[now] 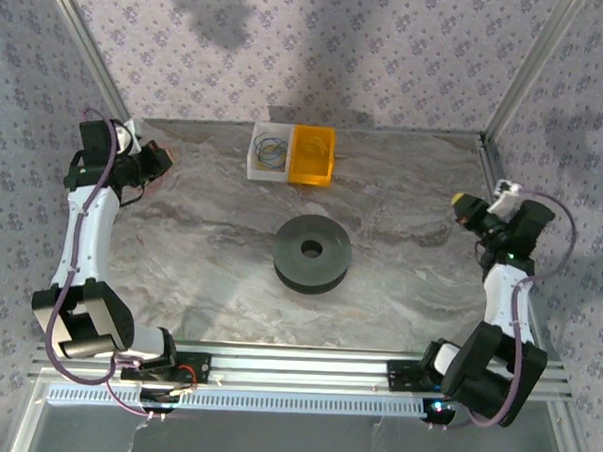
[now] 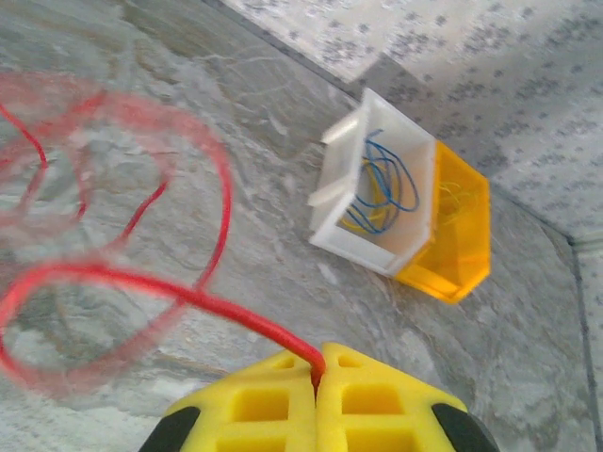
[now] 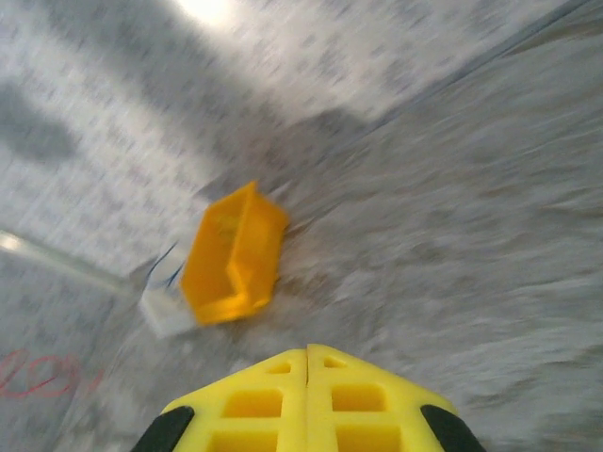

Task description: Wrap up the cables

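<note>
Left gripper [image 2: 317, 369] has its jaws pinched shut on the red cable [image 2: 188, 297], whose blurred loops seem to hang over the table's [image 2: 264, 245] far-left corner, well apart from the spool [image 1: 312, 253]. Right gripper [image 3: 307, 356] is closed and empty. Pick-up looks done; next, carry the cable to the spool and wind.

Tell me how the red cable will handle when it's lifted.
Probably floppy: the red cable is very thin and curls in loose loops, so it should sag and swing. Likely light, pinched between the left fingers alone. Loops may tangle or snag.
</note>
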{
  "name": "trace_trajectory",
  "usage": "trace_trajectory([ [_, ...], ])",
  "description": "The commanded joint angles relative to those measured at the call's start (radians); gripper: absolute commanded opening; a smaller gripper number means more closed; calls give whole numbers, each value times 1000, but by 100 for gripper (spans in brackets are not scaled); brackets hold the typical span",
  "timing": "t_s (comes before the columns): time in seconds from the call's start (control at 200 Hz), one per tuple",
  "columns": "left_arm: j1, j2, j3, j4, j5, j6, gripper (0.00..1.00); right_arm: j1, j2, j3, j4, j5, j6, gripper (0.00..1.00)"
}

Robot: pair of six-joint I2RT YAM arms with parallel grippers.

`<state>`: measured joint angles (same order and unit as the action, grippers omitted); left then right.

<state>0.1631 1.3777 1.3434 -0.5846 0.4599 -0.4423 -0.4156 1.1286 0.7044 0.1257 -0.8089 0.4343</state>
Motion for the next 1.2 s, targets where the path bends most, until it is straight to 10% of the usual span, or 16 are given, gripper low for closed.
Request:
trace_trajectory([
  [0.0,-59,-58,66,-29,43,17,0,147,0,70,-67,-4,-104,0],
  [0.19,-143,-77,185,-43,38,4,0,329,66,134,-74,33,-123,20],
  [0.44,-276,-46,348,-49,20,-6,0,435,179,140,106,38,-30,70],
  [1.194,-618,125,569,5,-4,-33,0,683,666,479,369,81,30,71],
])
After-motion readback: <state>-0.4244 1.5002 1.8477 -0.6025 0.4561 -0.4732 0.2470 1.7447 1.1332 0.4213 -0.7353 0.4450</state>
